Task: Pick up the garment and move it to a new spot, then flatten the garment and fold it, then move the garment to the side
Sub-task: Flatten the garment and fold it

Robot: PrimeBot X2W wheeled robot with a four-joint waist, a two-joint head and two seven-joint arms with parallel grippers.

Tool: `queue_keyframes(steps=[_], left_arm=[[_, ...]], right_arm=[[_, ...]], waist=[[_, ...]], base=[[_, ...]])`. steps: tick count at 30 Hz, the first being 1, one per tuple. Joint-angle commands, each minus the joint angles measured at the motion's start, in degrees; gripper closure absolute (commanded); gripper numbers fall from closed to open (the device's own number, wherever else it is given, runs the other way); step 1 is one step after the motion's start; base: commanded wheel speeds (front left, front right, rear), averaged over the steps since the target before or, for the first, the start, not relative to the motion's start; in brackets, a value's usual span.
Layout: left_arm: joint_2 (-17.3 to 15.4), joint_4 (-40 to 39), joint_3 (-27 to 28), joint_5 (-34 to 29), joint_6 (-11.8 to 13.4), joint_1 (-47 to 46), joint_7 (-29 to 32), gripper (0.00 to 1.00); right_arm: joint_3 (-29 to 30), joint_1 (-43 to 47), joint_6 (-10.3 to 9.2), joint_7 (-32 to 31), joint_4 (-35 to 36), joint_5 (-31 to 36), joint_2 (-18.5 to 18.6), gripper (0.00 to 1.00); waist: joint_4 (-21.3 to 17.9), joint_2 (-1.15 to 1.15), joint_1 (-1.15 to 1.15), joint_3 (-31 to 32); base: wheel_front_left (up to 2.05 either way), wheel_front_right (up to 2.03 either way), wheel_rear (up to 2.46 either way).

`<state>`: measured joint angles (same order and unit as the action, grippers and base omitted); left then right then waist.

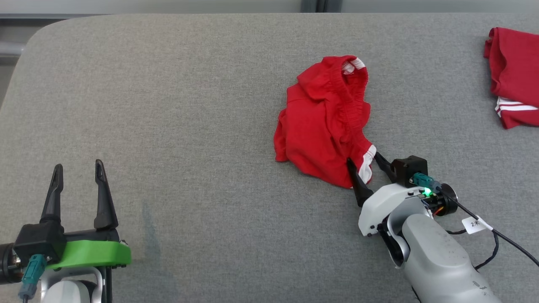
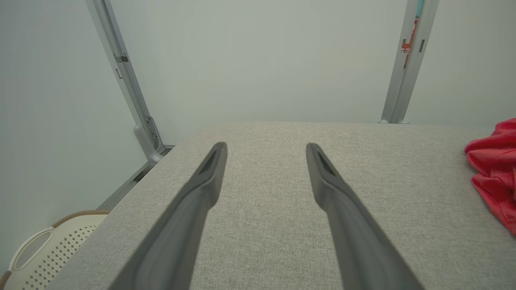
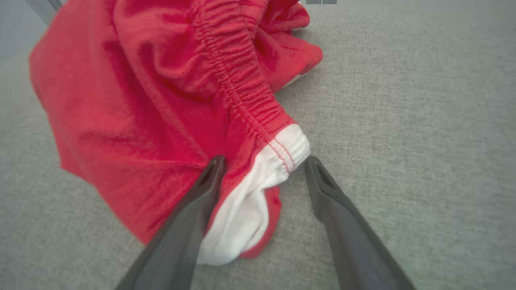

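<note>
**Waistband corner within reach**

My left gripper [image 1: 78, 165] hangs with jaws apart over the grey table [image 1: 210, 126]. The red shorts [image 1: 324, 122] lie crumpled mid-table, soft and light. My right gripper [image 1: 363, 158], jaws apart, straddles their white waistband corner [image 3: 288, 147]; I'd pinch there.

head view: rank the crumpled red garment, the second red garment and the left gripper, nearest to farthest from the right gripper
1. crumpled red garment: its white-trimmed corner lies between the open fingers of the right gripper.
2. second red garment: at the view's right edge.
3. left gripper: lower left, open.
</note>
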<state>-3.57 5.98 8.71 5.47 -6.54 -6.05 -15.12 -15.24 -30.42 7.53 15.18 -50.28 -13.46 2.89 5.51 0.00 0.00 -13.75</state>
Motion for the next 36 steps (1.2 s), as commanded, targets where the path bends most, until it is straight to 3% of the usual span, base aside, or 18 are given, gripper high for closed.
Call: queue_keyframes(steps=[1, 8, 9, 10, 11, 18, 28, 36], left_arm=[[0.1, 0.2, 0.0, -0.8, -0.2, -0.9, 0.0, 0.0], [0.2, 0.3, -0.1, -0.8, -0.4, -1.5, 0.0, 0.0], [0.2, 0.4, -0.2, -0.9, -0.4, -1.6, 0.0, 0.0], [0.2, 0.4, -0.3, -0.9, -0.4, -1.6, 0.0, 0.0], [0.2, 0.4, -0.4, -0.8, -0.5, -1.7, 0.0, 0.0], [0.3, 0.3, 0.5, -1.0, -0.5, -0.6, 0.0, 0.0], [0.4, 0.5, 0.3, -0.7, -0.7, 1.3, 0.0, 0.0], [0.5, 1.0, -0.4, -0.1, -0.7, 2.0, 0.0, 0.0]], right_arm=[[-0.7, -0.2, -0.09, -0.1, -1.2, -0.9, 0.0, 0.0], [-8.2, -0.3, -0.03, -0.2, -1.2, -10.9, -0.1, 0.03], [-8.4, -0.6, -0.03, -0.2, -1.4, -11.2, -0.1, 0.58], [-8.2, -0.9, -0.03, -0.2, -1.0, -11.4, -0.1, 0.82], [-7.6, -1.1, -0.04, -0.2, -0.5, -11.6, -0.1, 1.0], [0.2, 0.2, -0.08, -0.1, 3.4, -6.9, 0.4, 1.0], [12.5, 4.7, -0.08, -0.1, 11.6, 0.0, 6.3, 1.0], [14.1, 4.5, -0.07, -0.1, 18.6, 2.7, 7.6, 1.0]], waist=[[0.3, 0.0, 0.0, -0.1], [0.6, 0.0, 0.0, -0.6], [0.7, 0.0, 0.0, -0.6], [0.7, 0.0, 0.0, -0.7], [0.7, 0.0, 0.0, -0.7], [-0.5, 0.0, 0.0, 0.3], [-3.4, 0.0, 0.0, 3.2], [-3.9, 0.0, 0.0, 5.0]], base=[[0.0, 0.0, 0.0], [0.0, 0.0, 0.0], [0.0, 0.0, 0.0], [0.0, 0.0, 0.0], [0.0, 0.0, 0.0], [0.0, 0.0, 0.0], [0.0, 0.0, 0.0], [0.0, 0.0, 0.0]])
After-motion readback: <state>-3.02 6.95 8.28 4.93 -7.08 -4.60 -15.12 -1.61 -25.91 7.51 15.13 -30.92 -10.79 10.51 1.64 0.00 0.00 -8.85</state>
